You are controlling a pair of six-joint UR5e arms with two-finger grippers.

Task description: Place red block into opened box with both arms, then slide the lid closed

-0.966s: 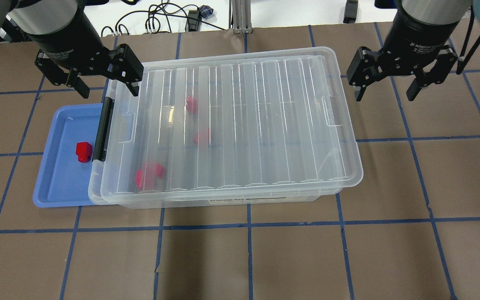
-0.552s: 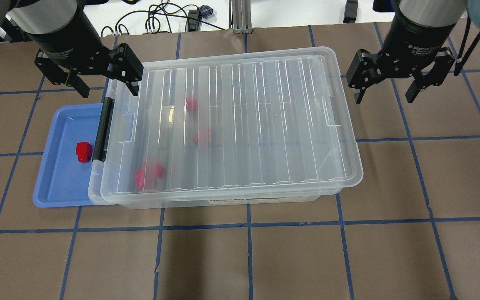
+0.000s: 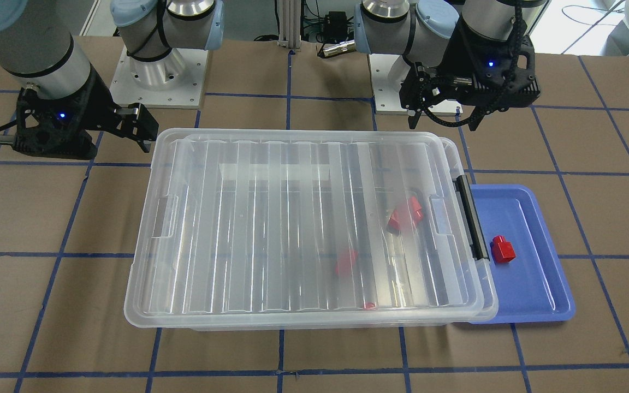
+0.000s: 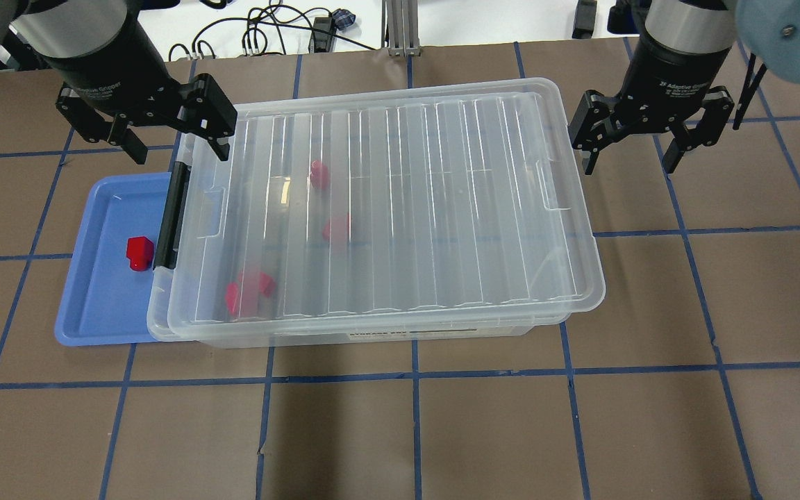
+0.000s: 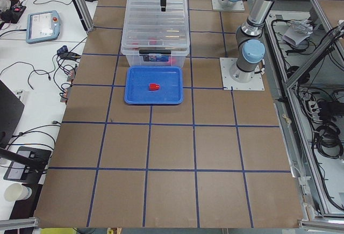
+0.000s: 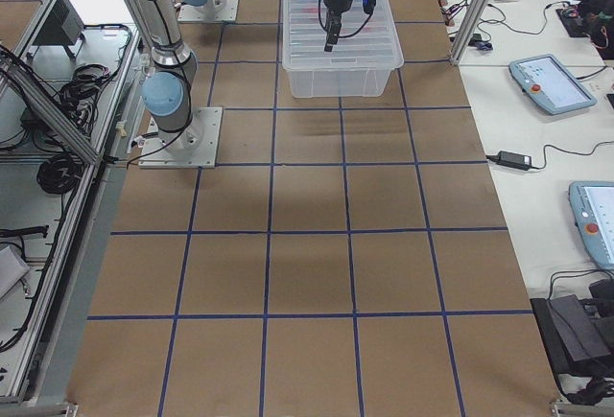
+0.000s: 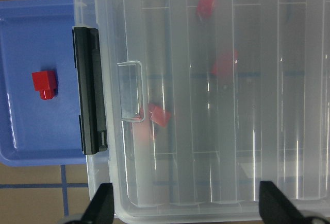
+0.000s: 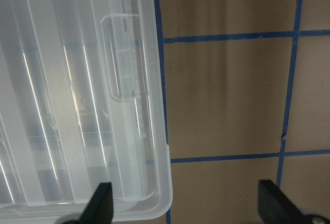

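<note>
Red plastic block [image 4: 139,252], small w/ a stub on one side, sits on a shallow blue tray [image 4: 94,305], just beside the black latch [image 4: 169,219] on the short end of a big clear box [image 4: 372,338]. All of it rests on a brown table [image 4: 442,430] marked w/ blue tape lines. The ribbed see-through lid [image 4: 407,208] covers nearly the whole box. It is shifted a bit toward the robot's right, so it overhangs that end & leaves only a thin strip open by the latch. A few other red blocks [image 4: 247,290] show blurred through the lid, inside the box. The left gripper [image 4: 181,149] hangs above the latch end of the box, fingers spread wide, nothing btwn them. The right gripper [image 4: 629,163] hovers by the lid's opposite short end, also spread & empty. Key relation: in the left wrist view the block lies off to one side, beyond the latch & outside the finger gap, so a grab probably means moving outward over the tray, then down. The block's long axis, body to stub, runs parallel w/ the latch bar. The left arm is much the nearer one; the right is well apart, w/ the whole box in btwn. The block isn't picked up yet, & the open strip looks too narrow to drop it through.
</note>
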